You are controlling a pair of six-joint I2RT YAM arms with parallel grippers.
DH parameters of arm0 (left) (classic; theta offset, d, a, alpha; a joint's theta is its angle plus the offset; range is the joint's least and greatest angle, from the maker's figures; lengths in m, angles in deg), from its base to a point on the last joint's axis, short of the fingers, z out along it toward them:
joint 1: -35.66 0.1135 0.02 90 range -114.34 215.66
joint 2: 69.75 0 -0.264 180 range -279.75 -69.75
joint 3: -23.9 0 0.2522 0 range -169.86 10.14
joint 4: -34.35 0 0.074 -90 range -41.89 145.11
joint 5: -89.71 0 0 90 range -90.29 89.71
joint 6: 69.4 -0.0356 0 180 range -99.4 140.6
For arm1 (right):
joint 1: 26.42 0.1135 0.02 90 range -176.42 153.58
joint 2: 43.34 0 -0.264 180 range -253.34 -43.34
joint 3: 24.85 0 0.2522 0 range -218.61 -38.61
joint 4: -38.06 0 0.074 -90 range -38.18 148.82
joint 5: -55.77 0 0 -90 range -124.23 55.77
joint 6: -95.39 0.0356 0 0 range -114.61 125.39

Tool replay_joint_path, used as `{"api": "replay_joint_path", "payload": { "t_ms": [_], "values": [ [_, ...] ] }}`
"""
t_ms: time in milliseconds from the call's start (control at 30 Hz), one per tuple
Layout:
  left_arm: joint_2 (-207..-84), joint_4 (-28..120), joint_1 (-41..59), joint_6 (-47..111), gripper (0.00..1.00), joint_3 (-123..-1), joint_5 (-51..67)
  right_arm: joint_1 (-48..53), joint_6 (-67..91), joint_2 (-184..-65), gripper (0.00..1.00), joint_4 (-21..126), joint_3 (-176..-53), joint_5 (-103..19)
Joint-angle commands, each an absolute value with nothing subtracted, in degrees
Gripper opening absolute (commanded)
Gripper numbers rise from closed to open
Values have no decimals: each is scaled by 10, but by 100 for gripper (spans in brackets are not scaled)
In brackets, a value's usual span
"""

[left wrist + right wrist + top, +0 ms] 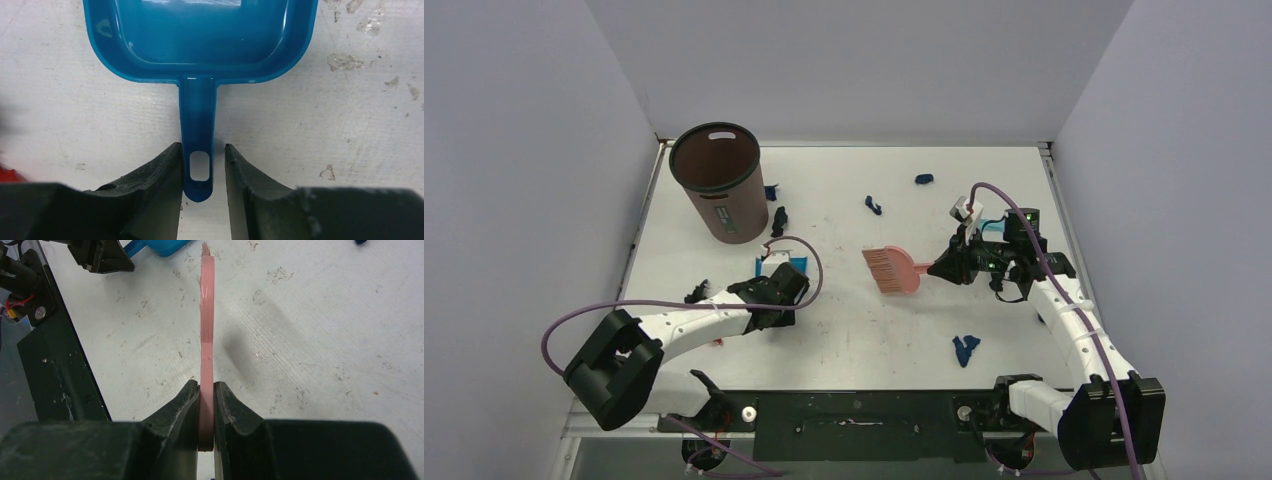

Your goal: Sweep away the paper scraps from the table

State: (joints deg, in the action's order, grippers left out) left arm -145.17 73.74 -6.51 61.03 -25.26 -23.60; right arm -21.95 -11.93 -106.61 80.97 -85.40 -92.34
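**Overhead and wrist views: sweeping not yet begun.** Dark navy crumpled paper scraps (965, 348) lie scattered on the flat white table (854, 330): one at 5 o'clock, two toward 12, and others beside the brown cylindrical bin (721, 185) at 10. The right gripper (206, 390) is clenched on the pink plastic brush (206, 330). The left gripper (202, 150) straddles the handle of the bright blue plastic dustpan (200, 40), with a gap showing on one side, so it is not gripping. No scrap looks collected.

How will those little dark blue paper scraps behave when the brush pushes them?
Probably very light: each paper scrap is far smaller than the pink brush head, so it should move easily. Crumpled, irregular shapes likely tumble unevenly, not roll straight.
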Motion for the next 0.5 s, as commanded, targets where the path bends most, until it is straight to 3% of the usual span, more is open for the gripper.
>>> {"api": "replay_joint_path", "payload": {
  "t_ms": [0,467],
  "values": [
    [-1458,729,-75,637,31,-259,-270,-224,-128,-1066,6,776,-852,-943],
    [-1426,789,-146,633,3,-315,-302,-225,-122,-1067,5,803,-879,-919]
  ]
}}
